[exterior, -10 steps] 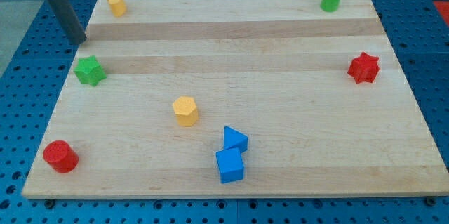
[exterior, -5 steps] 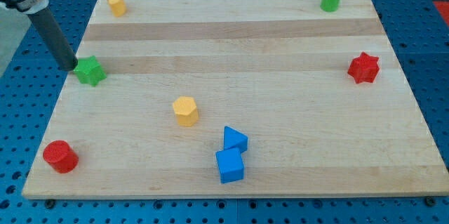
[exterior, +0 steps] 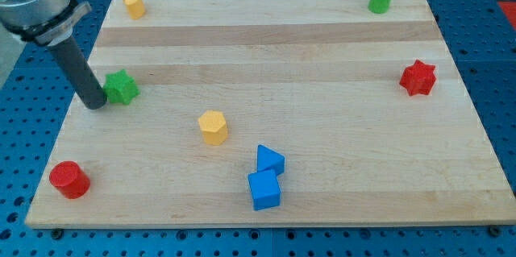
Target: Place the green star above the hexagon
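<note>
One camera only, looking down at a slant from beyond the view's bottom edge; taking in the whole wooden board (exterior: 322, 55); mid-range; no second view.

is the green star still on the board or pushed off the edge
On the board: the green star sits inside the left edge, my tip touching its left side.

Tip against the green star near the surface's left edge
My tip (exterior: 96, 104) touches the green star (exterior: 122, 87) on its left side; the yellow hexagon (exterior: 213, 126) sits toward the middle of the wooden surface (exterior: 322, 55), well apart, with a red cylinder (exterior: 68, 180) in the bottom-left corner
</note>
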Tool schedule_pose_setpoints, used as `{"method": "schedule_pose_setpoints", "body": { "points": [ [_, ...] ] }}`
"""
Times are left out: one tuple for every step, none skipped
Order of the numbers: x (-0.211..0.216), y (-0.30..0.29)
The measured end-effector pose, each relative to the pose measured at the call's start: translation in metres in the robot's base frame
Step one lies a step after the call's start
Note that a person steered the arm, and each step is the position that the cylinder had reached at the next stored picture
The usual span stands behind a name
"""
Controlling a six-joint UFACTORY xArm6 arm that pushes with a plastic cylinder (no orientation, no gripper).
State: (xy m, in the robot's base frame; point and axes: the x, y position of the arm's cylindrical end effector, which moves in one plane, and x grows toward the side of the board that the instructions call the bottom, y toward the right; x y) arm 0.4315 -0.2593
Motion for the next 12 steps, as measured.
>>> {"method": "schedule_pose_setpoints", "body": {
  "points": [
    [-0.035, 0.031],
    [-0.065, 0.073],
    [-0.078, 0.133],
    [-0.069, 0.155],
    [-0.068, 0.111],
    [-0.067, 0.064],
    [-0.039, 0.060],
    [-0.045, 0.099],
    [-0.045, 0.154],
    [-0.041, 0.166],
    [-0.012, 0.127],
    [0.020, 0.103]
  ]
}}
